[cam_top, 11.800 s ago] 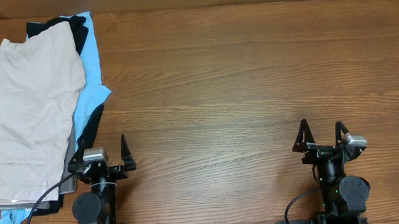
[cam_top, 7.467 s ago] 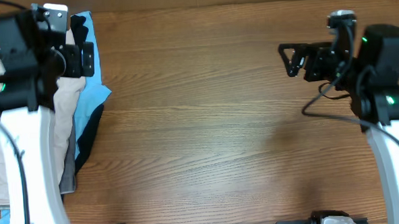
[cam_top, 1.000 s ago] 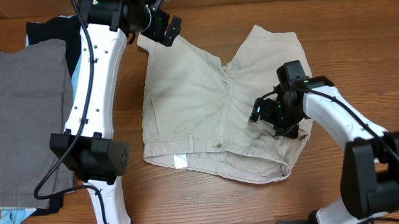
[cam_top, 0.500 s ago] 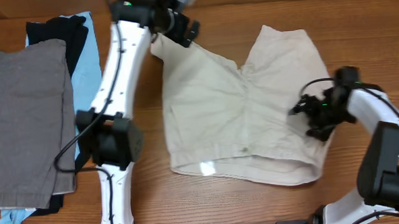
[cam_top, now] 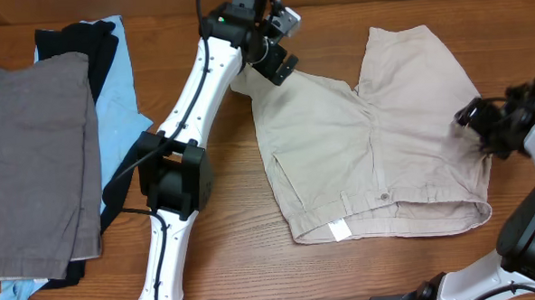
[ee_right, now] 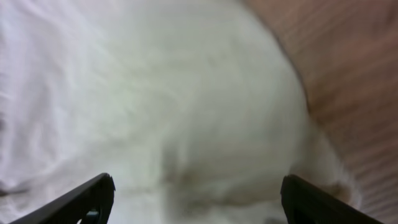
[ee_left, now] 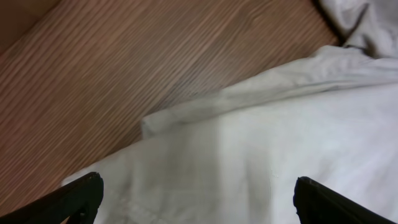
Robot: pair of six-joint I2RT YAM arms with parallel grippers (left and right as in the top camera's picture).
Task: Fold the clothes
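Shorts (cam_top: 376,154) lie spread on the worktop (cam_top: 245,255), waistband toward the robot, legs pointing away. The left gripper (cam_top: 277,64) hangs over the far left hem and the right gripper (cam_top: 477,123) over the right side edge. Both jaws gape wide, holding nothing.

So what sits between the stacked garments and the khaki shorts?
In the overhead view, the left arm crosses bare wooden table between the pile and the shorts.

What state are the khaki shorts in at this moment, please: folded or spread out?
Spread out. The khaki shorts lie open on the table, both legs apart, with the waistband and white label exposed.
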